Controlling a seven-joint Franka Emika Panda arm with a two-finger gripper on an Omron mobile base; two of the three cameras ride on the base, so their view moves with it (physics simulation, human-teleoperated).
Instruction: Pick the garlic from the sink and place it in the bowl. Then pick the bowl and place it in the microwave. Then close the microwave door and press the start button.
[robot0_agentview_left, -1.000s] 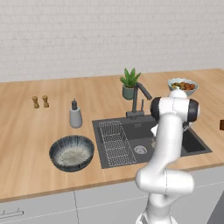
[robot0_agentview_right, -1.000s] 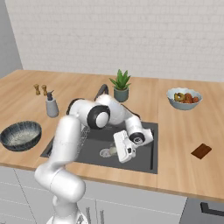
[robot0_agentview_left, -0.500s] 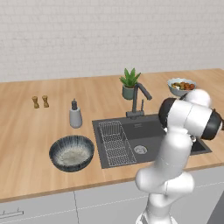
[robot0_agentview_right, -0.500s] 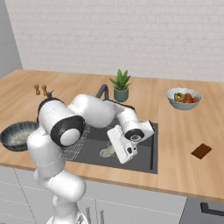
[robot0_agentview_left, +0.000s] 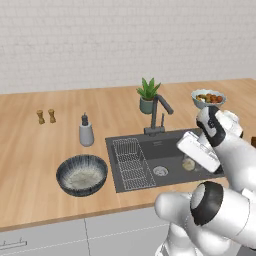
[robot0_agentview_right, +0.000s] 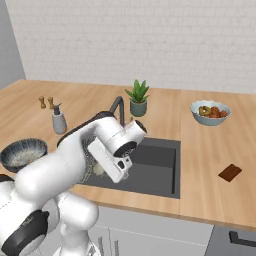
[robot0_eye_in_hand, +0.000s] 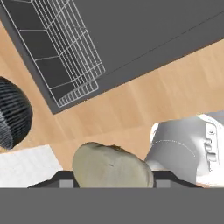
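Gripper (robot0_eye_in_hand: 113, 186) holds the garlic (robot0_eye_in_hand: 111, 168) between its jaws; in the hand view the bulb sits right at the fingertips, lifted clear of the sink (robot0_agentview_left: 165, 152) and above its front edge. The bowl (robot0_agentview_left: 82, 174) stands on the counter (robot0_agentview_left: 40, 150) left of the sink, close beside it, with no garlic in it.

Status, judged: pick done. Left: drop garlic in bowl, bowl into microwave, close door, press start.

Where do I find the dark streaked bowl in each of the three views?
Left base view: the bowl is lower left, on the counter.
Right base view: the bowl is at the left edge, at mid height.
Hand view: the bowl is cut by the left edge.
Shared landmark: the sink.
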